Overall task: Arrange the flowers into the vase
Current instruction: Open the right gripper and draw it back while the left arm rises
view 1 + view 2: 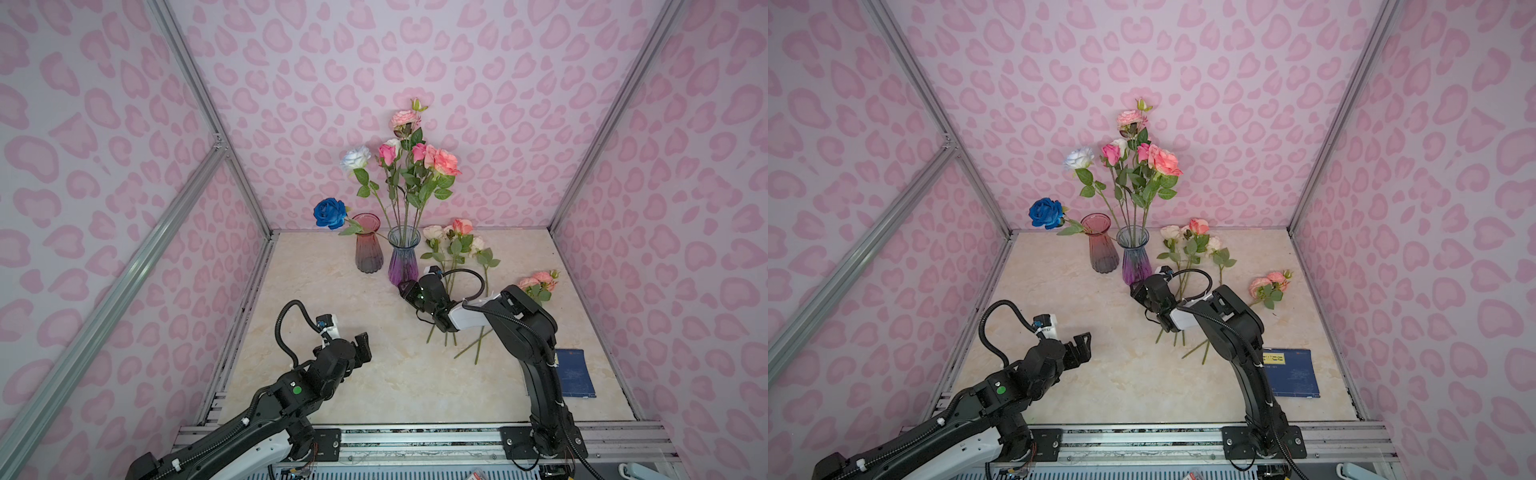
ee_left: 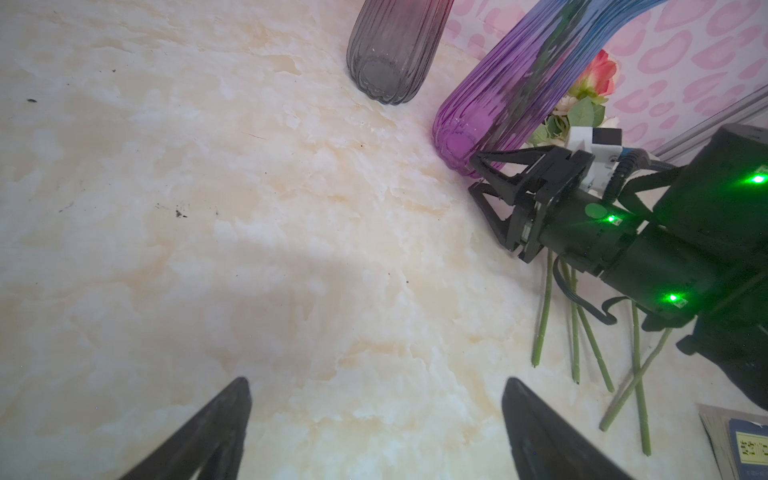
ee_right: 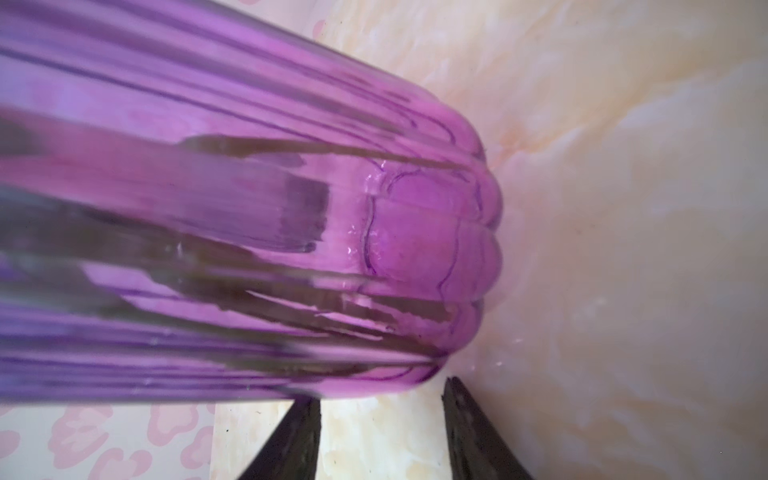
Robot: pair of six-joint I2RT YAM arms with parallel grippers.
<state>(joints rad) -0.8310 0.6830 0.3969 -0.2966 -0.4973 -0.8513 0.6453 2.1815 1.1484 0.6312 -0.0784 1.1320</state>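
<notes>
Right gripper (image 1: 405, 289) sitting half open, holding nothing, tips just beside purple vase (image 1: 403, 259) base. Left gripper (image 1: 363, 345) hanging wide open, empty. Some flowers (image 1: 409, 166) standing in vase; loose flowers (image 1: 455, 245) lying on table (image 1: 374, 395) nearby. Next, likely, picking up loose stem, calling for low, careful pinch.

2 black arms (image 1: 536, 332) with white shells (image 1: 469, 318), ribbed cables (image 1: 279, 328), green lights (image 2: 758, 179).

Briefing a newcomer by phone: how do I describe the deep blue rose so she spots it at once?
At the back of the table stand two glass vases. The red vase, left in both top views, is empty, with one stem leaning leftward across it from the purple vase: the blue rose. Only its head is deep blue; the other roses in the purple vase are pink, coral and whitish.
</notes>
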